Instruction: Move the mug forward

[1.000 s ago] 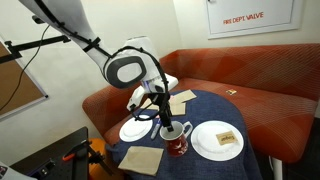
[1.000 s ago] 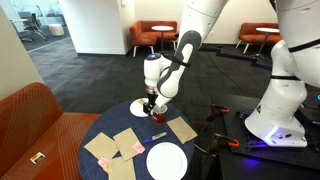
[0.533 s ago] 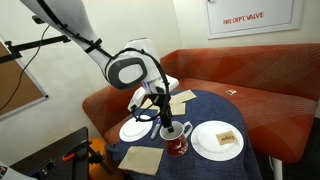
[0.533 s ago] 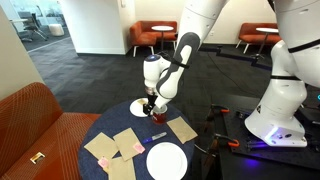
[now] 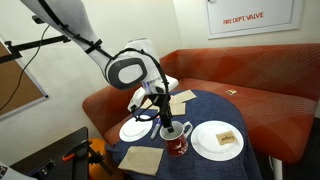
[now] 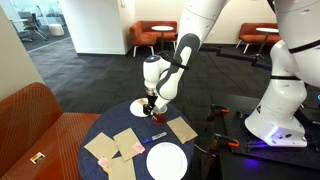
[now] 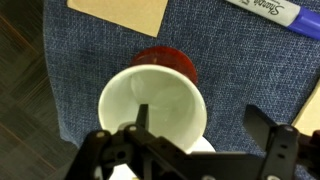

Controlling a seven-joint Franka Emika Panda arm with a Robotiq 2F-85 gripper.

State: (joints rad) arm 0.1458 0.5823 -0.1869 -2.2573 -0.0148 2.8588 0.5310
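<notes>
The dark red mug [image 7: 152, 102] with a white inside stands on the blue cloth of the round table, seen from above in the wrist view. It also shows in both exterior views [image 5: 178, 146] [image 6: 150, 110]. My gripper [image 7: 205, 125] hangs right over it and is open. One finger [image 7: 143, 116] reaches inside the mug's mouth, the other [image 7: 265, 128] stands well outside its wall over the cloth. In an exterior view the gripper [image 5: 168, 128] is low at the mug's rim.
A white plate [image 5: 133, 130] lies beside the mug and another [image 5: 217, 141] holds a small item. Brown napkins [image 5: 140, 158] [image 5: 182, 97] lie on the table. A marker [image 7: 265, 10] and a napkin [image 7: 120, 12] lie just past the mug. A red sofa [image 5: 250, 100] curves behind.
</notes>
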